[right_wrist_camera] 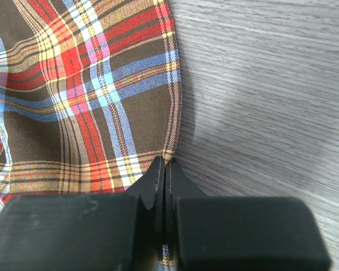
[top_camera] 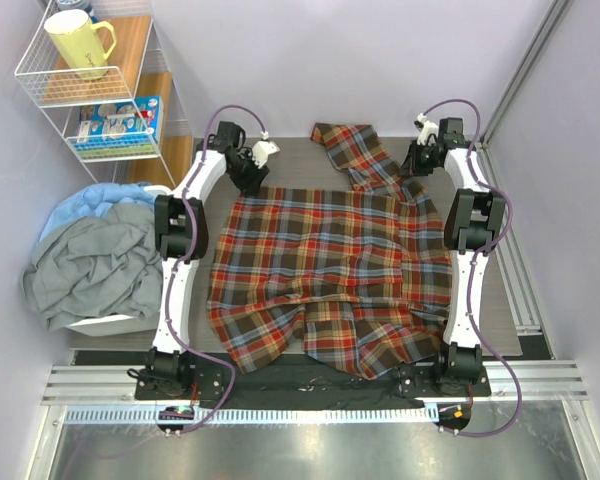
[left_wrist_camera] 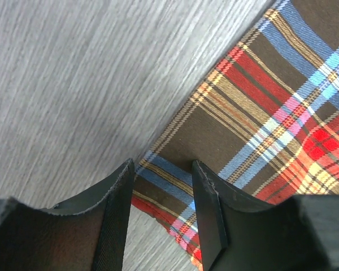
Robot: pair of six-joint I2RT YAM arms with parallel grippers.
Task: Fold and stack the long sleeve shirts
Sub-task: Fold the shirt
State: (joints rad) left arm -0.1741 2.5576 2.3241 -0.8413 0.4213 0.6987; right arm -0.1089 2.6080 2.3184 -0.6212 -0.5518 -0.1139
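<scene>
A red, brown and yellow plaid long sleeve shirt (top_camera: pixel 330 270) lies spread flat on the grey table, one sleeve running out to the far middle. My left gripper (top_camera: pixel 252 178) is open at the shirt's far left corner; in the left wrist view (left_wrist_camera: pixel 161 189) its jaws stand apart on either side of the fabric edge (left_wrist_camera: pixel 175 186). My right gripper (top_camera: pixel 415 170) is at the far right corner, shut on the shirt's edge (right_wrist_camera: pixel 169 152), which is pinched between the closed fingers.
A heap of grey and light blue clothes (top_camera: pixel 90 260) lies in a bin at the left. A white wire shelf (top_camera: pixel 100 90) with a yellow mug (top_camera: pixel 78 42) stands at the far left. Walls close in on both sides.
</scene>
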